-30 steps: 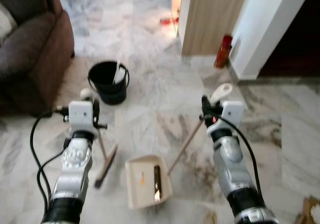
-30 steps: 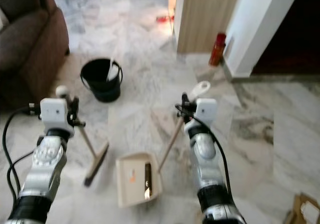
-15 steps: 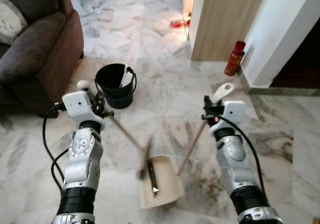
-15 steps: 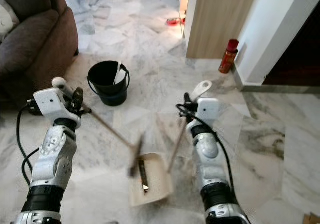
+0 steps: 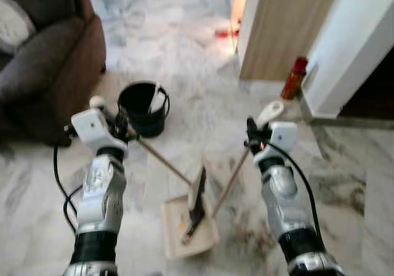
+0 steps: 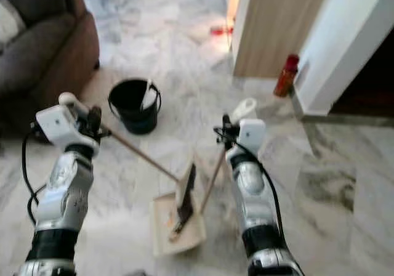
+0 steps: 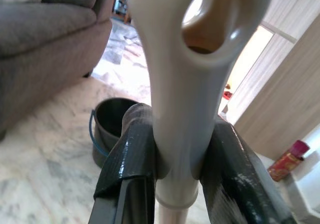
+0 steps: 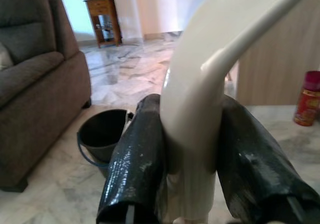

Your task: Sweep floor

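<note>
My left gripper (image 5: 119, 129) is shut on the white top of the broom handle (image 7: 181, 84). The wooden stick slants down to the right, and the broom head (image 5: 198, 191) stands tilted over the beige dustpan (image 5: 206, 239) on the marble floor. Dark debris and a small orange bit (image 5: 183, 225) lie in the pan. My right gripper (image 5: 253, 138) is shut on the cream grip of the dustpan's long handle (image 8: 200, 89), whose stick (image 5: 231, 180) runs down to the pan's right side.
A black bucket (image 5: 143, 106) with a white tool in it stands beyond the pan. A brown sofa (image 5: 43, 60) fills the left. A wooden panel (image 5: 283, 23), a red can (image 5: 294, 77) and a white wall (image 5: 357, 42) stand at the back right.
The left arm swung the broom head rightward, from the floor left of the dustpan up over the pan. The right gripper kept the dustpan handle steady. The camera shifted slightly.
</note>
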`<state>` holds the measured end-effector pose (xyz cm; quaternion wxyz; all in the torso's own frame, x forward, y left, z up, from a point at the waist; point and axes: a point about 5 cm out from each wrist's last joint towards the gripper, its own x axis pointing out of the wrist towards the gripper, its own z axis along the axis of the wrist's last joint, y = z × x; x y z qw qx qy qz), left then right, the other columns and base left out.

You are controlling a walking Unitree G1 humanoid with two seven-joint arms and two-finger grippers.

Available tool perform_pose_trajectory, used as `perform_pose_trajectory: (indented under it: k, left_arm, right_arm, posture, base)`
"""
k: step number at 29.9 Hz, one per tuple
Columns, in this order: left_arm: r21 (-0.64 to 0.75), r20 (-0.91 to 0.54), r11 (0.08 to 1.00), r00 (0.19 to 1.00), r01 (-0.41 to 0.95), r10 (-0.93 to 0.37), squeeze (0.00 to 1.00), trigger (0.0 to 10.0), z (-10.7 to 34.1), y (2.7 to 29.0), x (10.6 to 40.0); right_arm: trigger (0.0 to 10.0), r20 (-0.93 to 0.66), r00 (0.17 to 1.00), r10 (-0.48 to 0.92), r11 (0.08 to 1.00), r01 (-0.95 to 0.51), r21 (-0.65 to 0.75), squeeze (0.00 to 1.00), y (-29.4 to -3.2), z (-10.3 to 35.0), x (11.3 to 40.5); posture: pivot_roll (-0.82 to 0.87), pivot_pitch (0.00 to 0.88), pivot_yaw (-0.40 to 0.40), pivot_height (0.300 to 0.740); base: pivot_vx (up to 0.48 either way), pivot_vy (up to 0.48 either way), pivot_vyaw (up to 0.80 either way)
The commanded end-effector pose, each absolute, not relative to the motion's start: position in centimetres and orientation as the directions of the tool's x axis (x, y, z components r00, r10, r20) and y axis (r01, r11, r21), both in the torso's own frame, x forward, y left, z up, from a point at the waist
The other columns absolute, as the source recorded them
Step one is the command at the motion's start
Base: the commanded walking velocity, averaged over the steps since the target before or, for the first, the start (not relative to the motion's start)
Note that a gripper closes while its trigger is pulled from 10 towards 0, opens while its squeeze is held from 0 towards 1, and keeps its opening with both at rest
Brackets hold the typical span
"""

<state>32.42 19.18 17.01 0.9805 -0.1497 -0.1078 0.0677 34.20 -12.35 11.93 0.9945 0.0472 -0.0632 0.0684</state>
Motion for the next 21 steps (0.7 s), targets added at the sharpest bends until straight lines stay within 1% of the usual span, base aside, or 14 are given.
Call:
perform_pose_trajectory:
  k: [1,21]
  left_arm:
    - [-0.291,0.248,0.954,0.957,-0.073,0.149,0.0,10.0,18.4,18.54,32.43]
    - [-0.233,0.277,0.969,0.949,-0.083,0.149,0.0,10.0,19.19,19.01,32.28]
  right_arm:
    - [10.0,0.164,0.981,0.106,0.985,-0.126,0.118,0.0,-12.86,12.64,34.38]
    - [10.0,0.16,0.98,0.117,0.983,-0.138,0.125,0.0,-12.39,12.71,34.5]
  posture:
    - [0.1,0.12,-0.009,0.74]
    - [0.11,0.121,-0.014,0.74]
  base:
    - [0.274,0.0,0.0]
    - [0.278,0.0,0.0]
